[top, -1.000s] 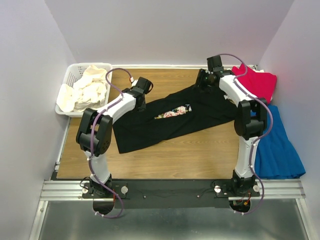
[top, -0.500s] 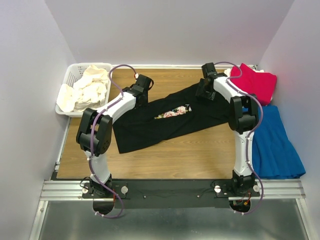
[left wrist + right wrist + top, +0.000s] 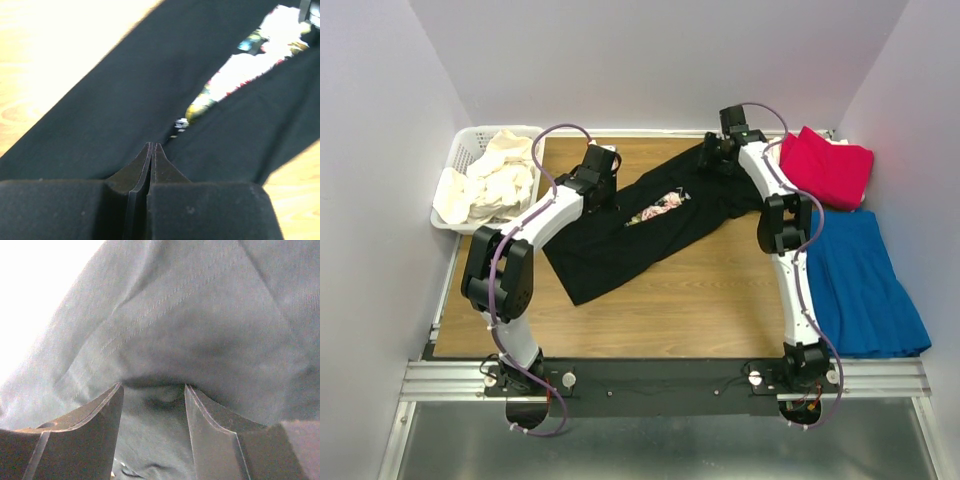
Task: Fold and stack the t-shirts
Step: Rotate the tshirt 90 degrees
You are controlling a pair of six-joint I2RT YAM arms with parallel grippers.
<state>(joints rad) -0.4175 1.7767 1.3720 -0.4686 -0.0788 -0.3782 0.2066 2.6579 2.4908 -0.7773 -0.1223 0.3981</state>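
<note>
So, quick update from my end: I'm mid-fold on the black t-shirt (image 3: pixel 620 245). It lies slantwise across the far half of the tabletop (image 3: pixel 700 300), doubled over lengthwise, with a sliver of its floral print (image 3: pixel 658 205) showing through the gap.

The left tool (image 3: pixel 151 146) is pinched tight, and from its wrist view the shirt lies flat beyond its tips, with nothing clearly pinched between them. The right tool (image 3: pixel 152 387) stands partly apart with the same black cloth lying under its open fingers, up at the shirt's far right end. I read that as not yet a grip.

My guess for the next move is to carry the shirt's long far edge toward me and lay it flat so the print gets covered, then do the cross fold.

For room, the near half of the wood is bare, so that's where I'd work. The far end is tighter. The right tool sits near the back edge, with the red shirt (image 3: pixel 830 165) just beside it. The blue cloth (image 3: pixel 870 290) runs along the right side, and the basket (image 3: pixel 460 145) of cream shirts (image 3: pixel 490 180) is at the far left.
</note>
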